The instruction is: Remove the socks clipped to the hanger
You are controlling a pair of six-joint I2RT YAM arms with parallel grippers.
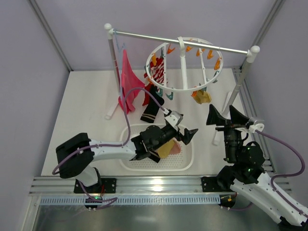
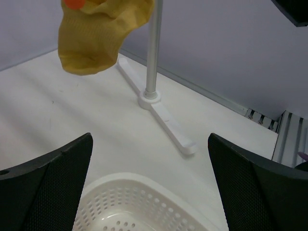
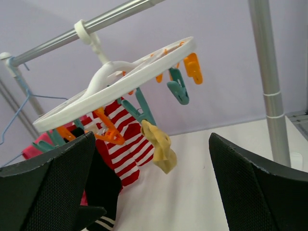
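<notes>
Progress: partway, I judge | done: three socks (image 1: 168,148) lie in basket (image 1: 188,162) | left: striped sock (image 3: 126,155), black sock (image 1: 151,109), mustard sock (image 3: 161,150) clipped on hanger (image 3: 144,60) | left tool (image 2: 150,139) spread, empty, over basket | right tool (image 3: 151,136) spread, empty, facing hanger.

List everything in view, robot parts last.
rack: one, white posts with metal rail, back of table
hanger: one, white ring with orange and teal clips, hung on rail
magenta cloth: one, hanging at rail's left end
striped sock: one, red-and-white, clipped to hanger
black sock: one, clipped beside it
mustard sock: one, clipped at hanger's near right
basket: one, white perforated, near edge of table
loose socks: three seen, yellow, pink and black, in basket
left gripper: open, over basket
right gripper: open, right of basket
</notes>
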